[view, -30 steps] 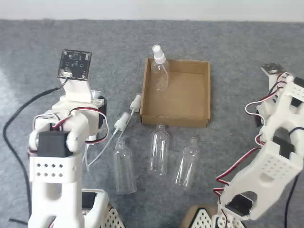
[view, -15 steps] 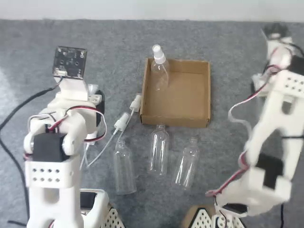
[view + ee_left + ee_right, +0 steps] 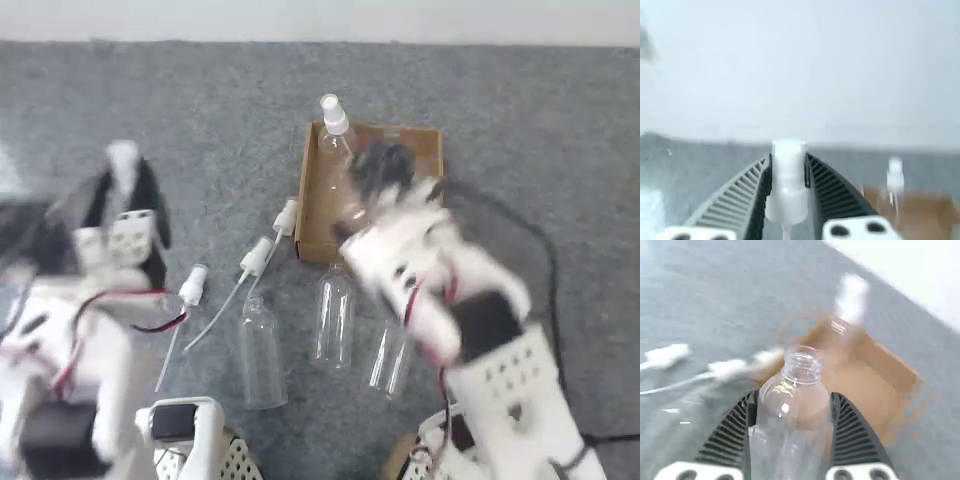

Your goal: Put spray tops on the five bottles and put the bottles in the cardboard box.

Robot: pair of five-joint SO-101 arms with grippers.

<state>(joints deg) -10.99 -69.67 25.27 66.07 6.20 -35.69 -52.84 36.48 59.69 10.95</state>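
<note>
Swinging in, the right gripper (image 3: pixel 792 401) (bottle (image 3: pixel 801 367) clamped) overhangs the cardboard box (image 3: pixel 312 215).

Cardboard box (image 3: pixel 312 190) sits centre-rear on the worktop (image 3: pixel 520 120). Capped bottle (image 3: pixel 336 145) lies in the box's left rear corner, its top poking past the rear wall.

Near spray top (image 3: pixel 287 215) lies just left of the box's front left corner. Second spray top (image 3: pixel 257 256) lies ahead-left of that, third spray top (image 3: pixel 193 285) farther left still.

In front of the box three open bottles lie side by side: left bottle (image 3: pixel 262 352), middle bottle (image 3: pixel 333 318), right bottle (image 3: pixel 388 358), the last partly under the right arm (image 3: pixel 490 350).

Left arm (image 3: pixel 70 330) stands at the left, well apart from the box, held spray top (image 3: pixel 788 180) upright between its jaws. Held bottle (image 3: pixel 795 410) sits between the right arm's jaws, above the box.
</note>
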